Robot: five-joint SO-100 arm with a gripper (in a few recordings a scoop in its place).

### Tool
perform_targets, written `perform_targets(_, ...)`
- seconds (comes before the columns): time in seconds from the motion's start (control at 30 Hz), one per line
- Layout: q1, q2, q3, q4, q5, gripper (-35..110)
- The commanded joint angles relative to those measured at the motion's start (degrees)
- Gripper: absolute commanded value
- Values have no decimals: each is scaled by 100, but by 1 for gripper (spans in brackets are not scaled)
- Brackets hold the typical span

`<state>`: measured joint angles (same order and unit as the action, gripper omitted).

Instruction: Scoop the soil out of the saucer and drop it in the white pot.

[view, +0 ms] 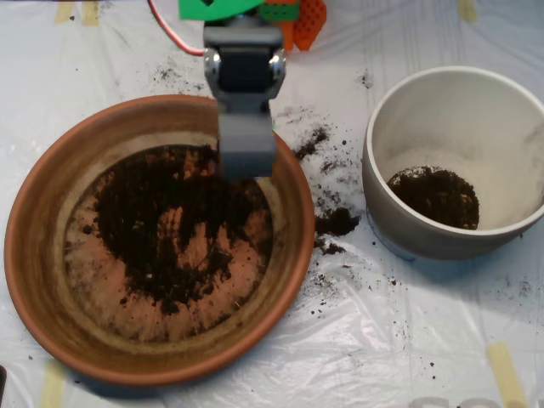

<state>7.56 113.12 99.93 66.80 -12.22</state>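
From my overhead camera I see the scoop (246, 153) reaching down from the top edge of the picture, its grey body hanging over the upper rim of the saucer (34, 255) with its lower end above the top edge of the soil (170, 229). The scoop appears as one solid grey block from above, and its shells are together, but I cannot tell whether anything is inside it. Behind it, at the top edge, I see green and orange arm parts (280, 13) and a red wire (170, 34). The saucer fills the left half of the view. The soil lies as a dark, crumbly patch across its floor, thickest toward the upper middle, with bare clay showing through in a few spots and along the lower part. To the right of the saucer, not touching it, stands the pot (382, 212). A small dark heap of soil (435, 195) sits on its pale floor, toward the lower left side. Between the two vessels, loose crumbs (336, 223) are scattered on the sheet (382, 340), white plastic covering the table, with one larger clump just beside the saucer's right rim. Strips of pale tape (506, 374) hold the sheet down.
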Motion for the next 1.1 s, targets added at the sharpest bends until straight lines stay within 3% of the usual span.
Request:
perform_targets(0.0,-510,659,-729,255,79,-1)
perform_targets(0.83,-3278,-2074,-3973,1310,237,0)
perform_targets(1.07,-3516,-1986,-3393,1266,-62,25)
